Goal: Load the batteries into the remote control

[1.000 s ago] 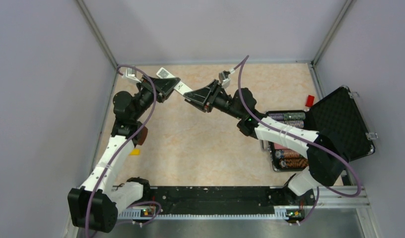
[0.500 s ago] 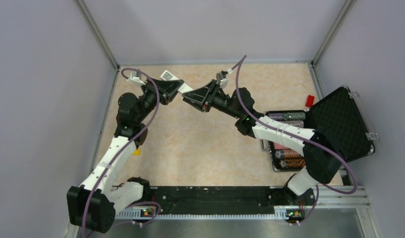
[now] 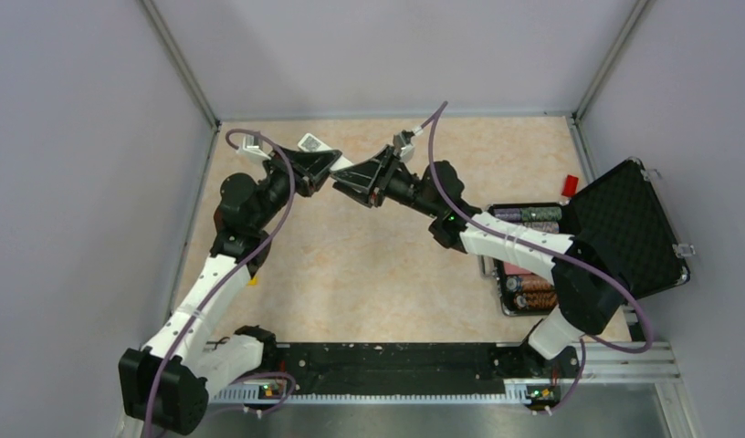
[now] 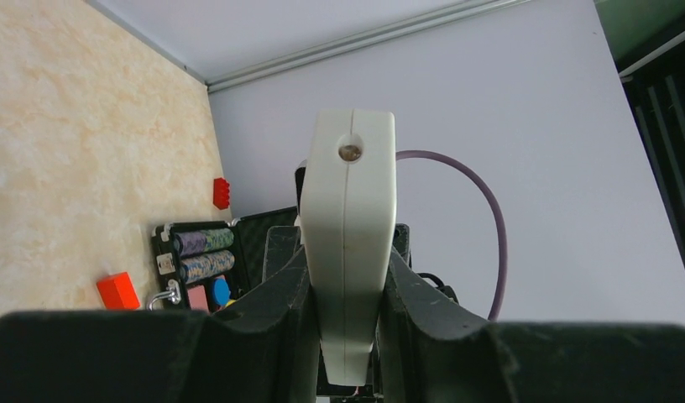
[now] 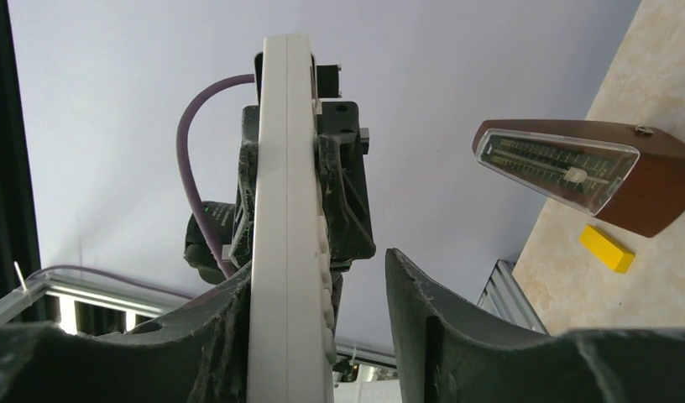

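The white remote control [image 3: 342, 163] is held in the air at the back of the table, between both grippers. My left gripper [image 3: 321, 171] is shut on one end; in the left wrist view the remote [image 4: 347, 201] stands edge-on, clamped between both pads [image 4: 282, 285]. My right gripper [image 3: 343, 185] is open around the other end. In the right wrist view the remote [image 5: 287, 210] rests against the left finger [image 5: 222, 327], buttons facing the right finger [image 5: 415, 302], with a gap between. No batteries show in any view.
An open black foam-lined case [image 3: 624, 233] with rolls of chips lies at the right, also in the left wrist view [image 4: 192, 252]. A red block [image 3: 570, 185] sits behind it. A brown metronome [image 5: 574, 172] and a yellow bar [image 5: 606, 248] lie on the left side.
Both grippers have drawn closer together along the remote; the left arm has shifted right and the right gripper slightly left. The left grip on the remote is unchanged.
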`<state>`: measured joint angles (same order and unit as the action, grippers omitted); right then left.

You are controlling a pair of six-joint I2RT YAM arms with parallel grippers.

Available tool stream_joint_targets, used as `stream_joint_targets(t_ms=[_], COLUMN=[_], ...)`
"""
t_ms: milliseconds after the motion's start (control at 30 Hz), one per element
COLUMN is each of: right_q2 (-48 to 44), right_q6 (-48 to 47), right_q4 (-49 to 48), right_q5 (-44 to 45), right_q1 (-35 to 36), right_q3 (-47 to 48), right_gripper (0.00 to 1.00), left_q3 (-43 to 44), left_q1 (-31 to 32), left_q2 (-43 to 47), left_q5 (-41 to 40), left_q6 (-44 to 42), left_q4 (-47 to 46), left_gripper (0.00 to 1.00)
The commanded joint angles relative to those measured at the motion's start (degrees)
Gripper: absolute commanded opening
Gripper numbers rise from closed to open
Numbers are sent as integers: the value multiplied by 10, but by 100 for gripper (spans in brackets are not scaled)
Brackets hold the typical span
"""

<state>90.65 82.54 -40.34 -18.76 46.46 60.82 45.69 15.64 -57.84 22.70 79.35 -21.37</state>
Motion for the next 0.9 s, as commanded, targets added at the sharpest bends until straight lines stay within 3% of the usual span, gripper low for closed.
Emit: stream_joint_targets(t_ms=[0, 433, 633, 867], right_q2=[15, -98, -131, -114], right_q6=[-19, -106, -210, -328], right_q4=[63, 65, 92, 142], right_q5=[19, -1, -57, -218], right_q1=[4, -21, -37, -40], right_q3=[-1, -52, -46, 16], right_gripper=[51, 74, 78, 78], left_q3=[12, 29, 57, 86], left_q1=[22, -10, -14, -14], left_q2=[51, 54, 37, 2], left_q5=[18, 45, 140, 283], left_q6=[9, -84, -144, -176], left_q4=[-76, 22, 77, 74], left_gripper=[0, 0, 0, 0])
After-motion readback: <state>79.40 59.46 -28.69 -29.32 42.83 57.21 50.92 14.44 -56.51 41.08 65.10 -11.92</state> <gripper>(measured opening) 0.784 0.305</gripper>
